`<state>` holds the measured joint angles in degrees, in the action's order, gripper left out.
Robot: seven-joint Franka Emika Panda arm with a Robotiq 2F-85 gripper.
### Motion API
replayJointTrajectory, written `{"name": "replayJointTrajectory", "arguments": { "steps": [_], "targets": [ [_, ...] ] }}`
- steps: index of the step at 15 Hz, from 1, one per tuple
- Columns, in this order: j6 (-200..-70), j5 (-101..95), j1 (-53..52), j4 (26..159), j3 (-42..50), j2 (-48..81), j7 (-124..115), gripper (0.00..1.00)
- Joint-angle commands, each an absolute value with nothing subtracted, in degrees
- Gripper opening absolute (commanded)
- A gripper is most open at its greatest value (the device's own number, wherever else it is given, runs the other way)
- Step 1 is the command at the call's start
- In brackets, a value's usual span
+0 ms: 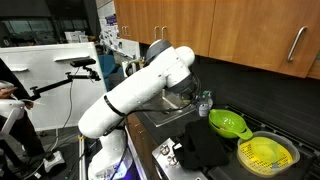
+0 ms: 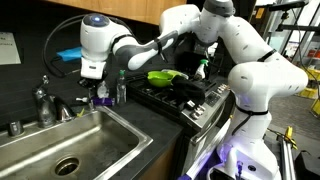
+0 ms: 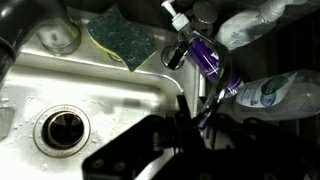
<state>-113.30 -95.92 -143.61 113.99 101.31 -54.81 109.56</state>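
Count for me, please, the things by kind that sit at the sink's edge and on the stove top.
Bottles: 3, a purple pump bottle, a clear bottle with a blue label and a white bottle
Sponges: 1, a green sponge
Colanders: 2, a green colander and a yellow colander
Cloths: 1, a black cloth
Total: 7

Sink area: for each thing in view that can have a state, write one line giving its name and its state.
claw: shut, close to the purple pump bottle
purple pump bottle: standing at the sink's edge, pump cap on
sink: basin bare, no standing water
green colander: open side up, empty
cabinet doors: shut
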Motion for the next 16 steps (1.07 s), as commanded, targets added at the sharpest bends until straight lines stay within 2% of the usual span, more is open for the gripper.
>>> {"name": "replayJointTrajectory", "arguments": {
  "steps": [1,8,9,12,16],
  "targets": [
    [-113.14,-96.19,-146.89,114.28,102.07,-55.66,111.79,0.41],
    [-113.73,-95.39,-146.39,114.41,101.53,-56.47,112.94,0.43],
    [-112.76,-95.82,-144.45,113.77,101.43,-54.84,110.98,0.2],
    [-113.21,-95.54,-145.94,114.78,101.47,-56.11,111.99,0.4],
    [-113.21,-95.53,-146.48,114.81,101.5,-56.52,112.01,0.43]
  ]
}}
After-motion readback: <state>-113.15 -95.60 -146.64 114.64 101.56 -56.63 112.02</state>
